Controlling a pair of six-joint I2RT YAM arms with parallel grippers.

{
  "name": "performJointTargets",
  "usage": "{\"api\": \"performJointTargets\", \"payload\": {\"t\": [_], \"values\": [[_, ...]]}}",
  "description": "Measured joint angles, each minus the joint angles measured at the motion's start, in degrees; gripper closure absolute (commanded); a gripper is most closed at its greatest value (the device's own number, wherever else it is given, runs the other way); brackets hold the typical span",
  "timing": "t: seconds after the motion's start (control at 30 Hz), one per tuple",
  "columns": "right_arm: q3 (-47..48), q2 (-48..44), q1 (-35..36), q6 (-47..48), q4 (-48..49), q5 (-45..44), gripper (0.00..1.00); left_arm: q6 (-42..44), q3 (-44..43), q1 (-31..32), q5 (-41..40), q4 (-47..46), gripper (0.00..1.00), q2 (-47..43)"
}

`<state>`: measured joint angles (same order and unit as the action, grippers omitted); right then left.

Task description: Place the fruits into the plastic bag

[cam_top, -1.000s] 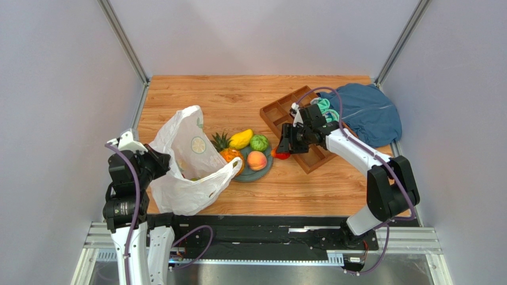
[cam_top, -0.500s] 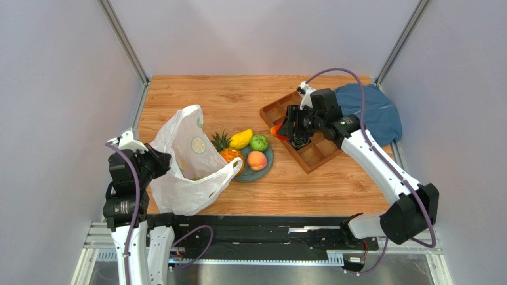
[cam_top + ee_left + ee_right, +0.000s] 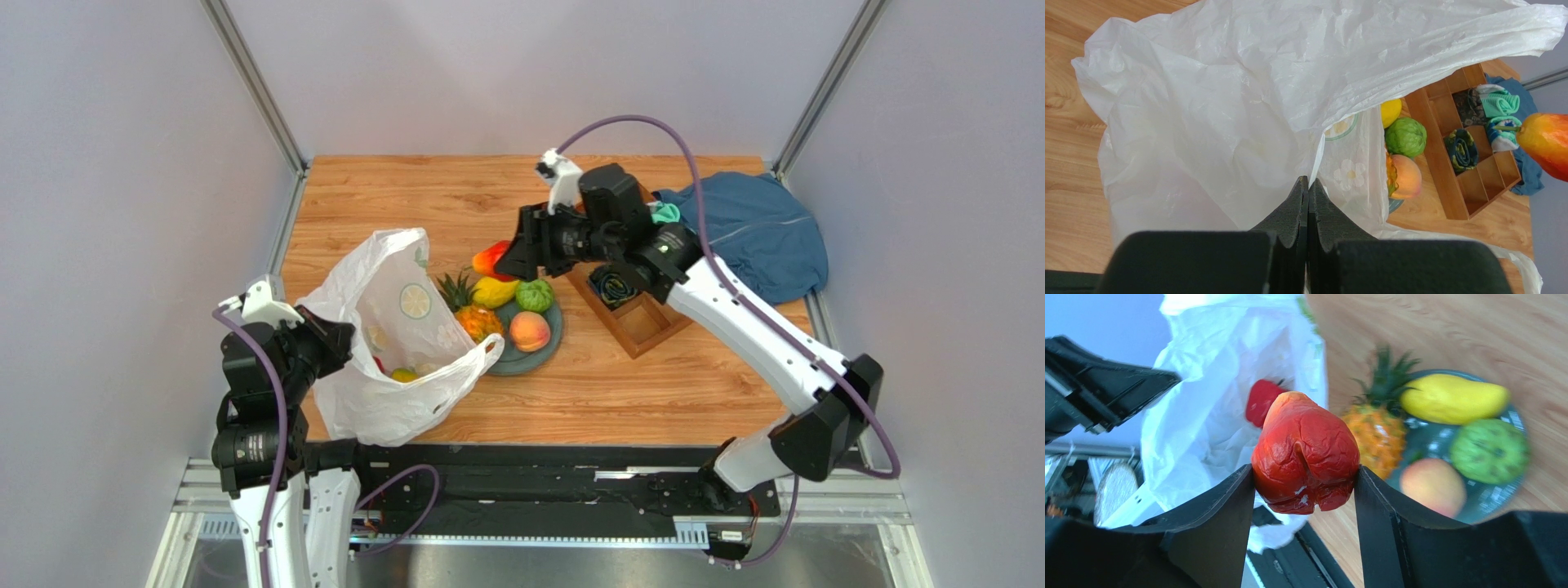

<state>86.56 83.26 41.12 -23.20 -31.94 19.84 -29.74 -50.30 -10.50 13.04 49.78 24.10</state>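
Wood tabletop (image 3: 405, 196), grey walls (image 3: 123, 147) | left gripper (image 3: 1308, 199) clenched on plastic bag (image 3: 1229, 92) | right gripper (image 3: 1304, 478) grasping red fruit (image 3: 1306, 447)

The mouth of the plastic bag (image 3: 393, 410) is gaping upward, open air over it. The pineapple (image 3: 471, 317) is standing between its right rim and my right gripper (image 3: 497, 260) clamping the red fruit (image 3: 1306, 453); my left gripper (image 3: 334, 348) is pinching the left rim.
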Motion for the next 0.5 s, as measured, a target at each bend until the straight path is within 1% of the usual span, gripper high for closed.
{"api": "performJointTargets", "payload": {"t": [0.23,0.4,0.5], "values": [[10.75,12.35,10.43,1.46,-3.28,1.09,0.65,-0.26,0.00,0.00,0.00,1.51,1.00,-2.14],[21.11,22.32,16.52,2.64,-9.92,1.55,0.64,-0.66,0.02,0.02,0.02,1.90,1.00,-2.29],[24.02,25.97,19.47,3.63,-12.90,1.57,0.62,-0.74,0.02,0.02,0.02,1.86,1.00,-2.29]]}}
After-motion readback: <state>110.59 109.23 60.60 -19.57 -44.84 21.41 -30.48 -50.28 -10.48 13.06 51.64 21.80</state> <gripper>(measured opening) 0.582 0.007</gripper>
